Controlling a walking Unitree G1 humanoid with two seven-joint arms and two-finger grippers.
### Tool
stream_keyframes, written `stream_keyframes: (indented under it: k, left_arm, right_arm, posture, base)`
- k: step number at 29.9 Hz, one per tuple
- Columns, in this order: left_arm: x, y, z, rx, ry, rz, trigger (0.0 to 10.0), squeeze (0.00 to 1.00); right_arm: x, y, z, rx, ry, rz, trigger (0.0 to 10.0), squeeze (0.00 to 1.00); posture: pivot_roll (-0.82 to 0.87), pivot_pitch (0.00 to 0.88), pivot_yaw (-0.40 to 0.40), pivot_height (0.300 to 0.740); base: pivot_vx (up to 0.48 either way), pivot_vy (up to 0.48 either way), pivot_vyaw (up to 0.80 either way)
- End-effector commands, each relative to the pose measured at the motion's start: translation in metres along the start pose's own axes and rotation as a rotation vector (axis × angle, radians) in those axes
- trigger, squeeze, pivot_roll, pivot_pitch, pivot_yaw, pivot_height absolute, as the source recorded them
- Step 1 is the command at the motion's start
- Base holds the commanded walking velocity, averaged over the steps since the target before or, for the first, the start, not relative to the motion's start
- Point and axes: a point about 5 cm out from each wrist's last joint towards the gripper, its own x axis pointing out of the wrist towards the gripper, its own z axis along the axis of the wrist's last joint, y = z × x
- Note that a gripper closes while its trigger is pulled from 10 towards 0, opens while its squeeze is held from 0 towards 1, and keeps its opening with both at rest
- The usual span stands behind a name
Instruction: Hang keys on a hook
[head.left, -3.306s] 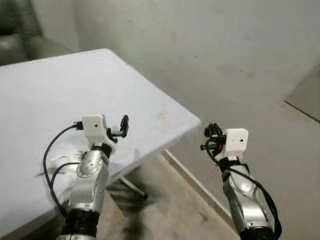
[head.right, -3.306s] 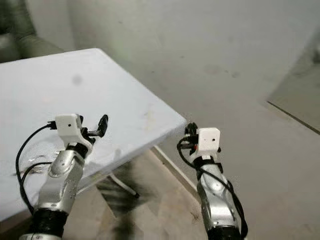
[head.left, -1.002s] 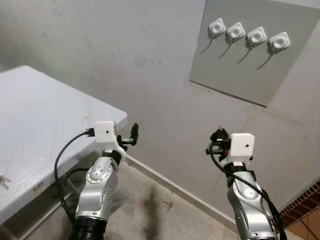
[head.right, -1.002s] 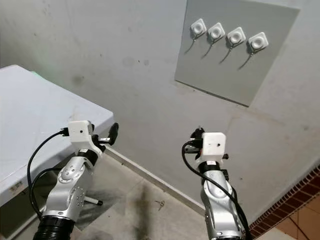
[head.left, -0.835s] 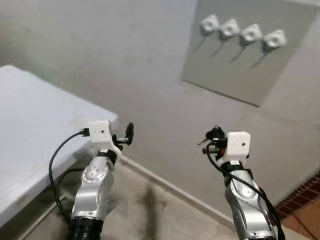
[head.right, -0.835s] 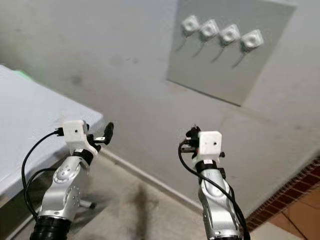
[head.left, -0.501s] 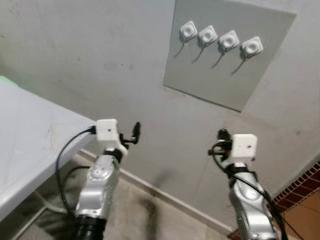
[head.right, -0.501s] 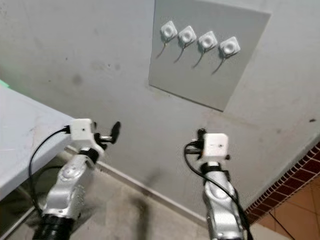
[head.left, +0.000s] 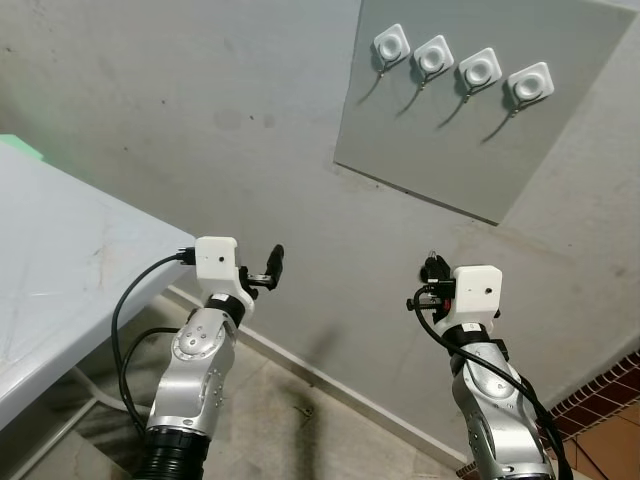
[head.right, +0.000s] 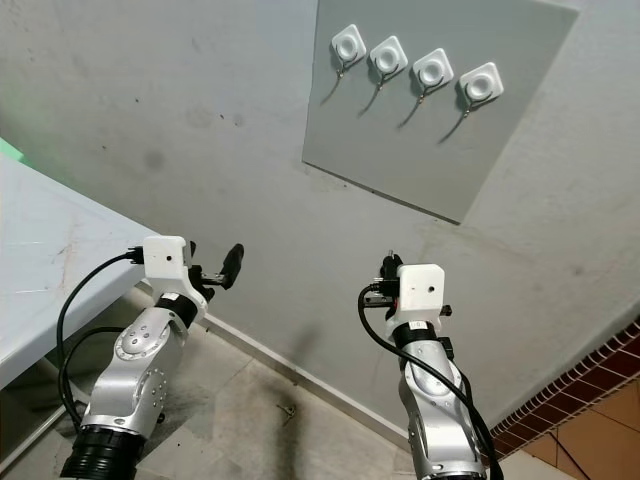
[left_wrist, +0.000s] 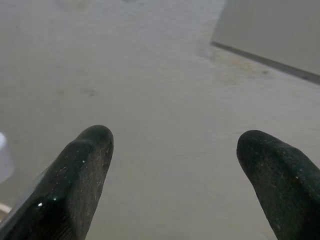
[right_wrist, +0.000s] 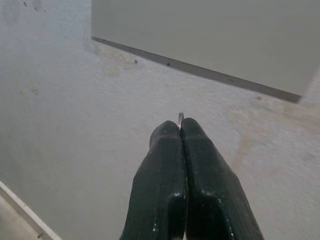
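Right gripper (right_wrist: 181, 131): I hold its fingers pinched on a thin metal ring (right_wrist: 180, 117), apparently the keys.
Left gripper (left_wrist: 175, 165): spread wide, empty.
Hooks (head.left: 460, 72): 4, bare, well above.
Progress: keys carried; lift and hanging remain.

Key ring (right_wrist: 180, 118): thin metal sliver poking up from between the pinched-together fingertips of the right gripper (right_wrist: 180, 134), rest hidden; four white square-base hooks (head.left: 459, 66) in a row on the grey wall panel, high above.
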Motion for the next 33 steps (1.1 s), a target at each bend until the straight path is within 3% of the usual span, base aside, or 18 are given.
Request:
stream_keyframes:
  k: [1,27,33]
  left_arm:
    - [0.0007,-0.0032,0.0011,0.012,-0.001,-0.018,10.0,0.00]
    - [-0.0011,-0.0084,0.0008,0.022,0.008,-0.052,10.0,0.00]
    - [-0.0014,-0.0114,0.0029,0.034,-0.003,-0.042,10.0,0.00]
  right_arm:
    - [0.0001,-0.0032,0.0058,-0.008,-0.021,-0.004,10.0,0.00]
    - [-0.0029,0.0002,0.0053,0.007,-0.020,0.003,10.0,0.00]
    - [-0.0028,0.0011,0.0058,0.010,-0.024,0.008,10.0,0.00]
  posture:
    - [0.07,0.015,-0.082,0.740]
    - [0.07,0.023,-0.074,0.740]
    - [0.07,0.019,-0.074,0.740]
  base:
    - [0.281,0.000,0.00]
    - [0.286,0.000,0.00]
    - [0.000,0.000,0.00]
